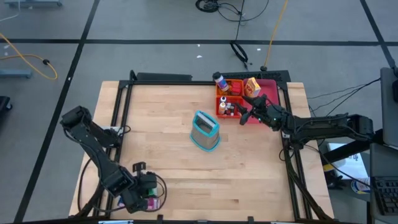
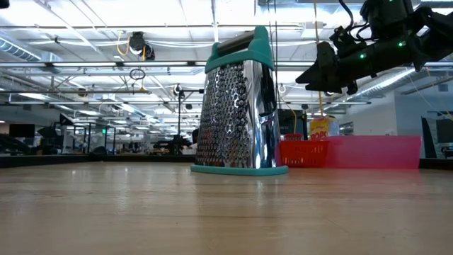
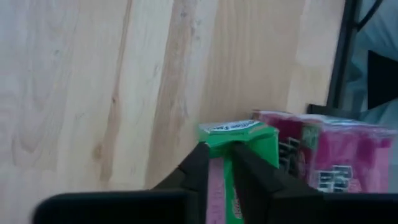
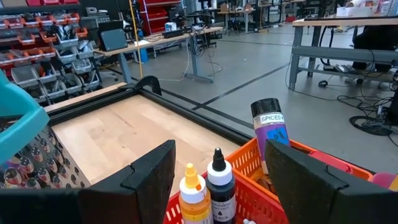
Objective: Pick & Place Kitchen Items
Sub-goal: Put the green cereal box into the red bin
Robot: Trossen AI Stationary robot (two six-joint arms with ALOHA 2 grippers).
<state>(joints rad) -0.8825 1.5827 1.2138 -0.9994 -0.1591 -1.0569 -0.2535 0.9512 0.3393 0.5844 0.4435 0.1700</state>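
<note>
From above, my right gripper (image 1: 247, 114) is held part open and nearly level at the orange tray (image 1: 221, 107), just right of the grater (image 1: 206, 130), pointing sideways at the bottles.

At table height the tray sits behind the grater.

My left fingers (image 3: 200, 163) clamp a green box (image 3: 239, 134) (far from the grater), keeping it secure.

My right wrist faces a black-capped bottle (image 4: 219, 180).

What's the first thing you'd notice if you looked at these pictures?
The shiny teal-trimmed box grater standing upright mid-table. Behind it, the right gripper hovers open over an orange tray of tiny bottles. At the near left corner, the left gripper pinches a green box beside a pink packet.
</note>
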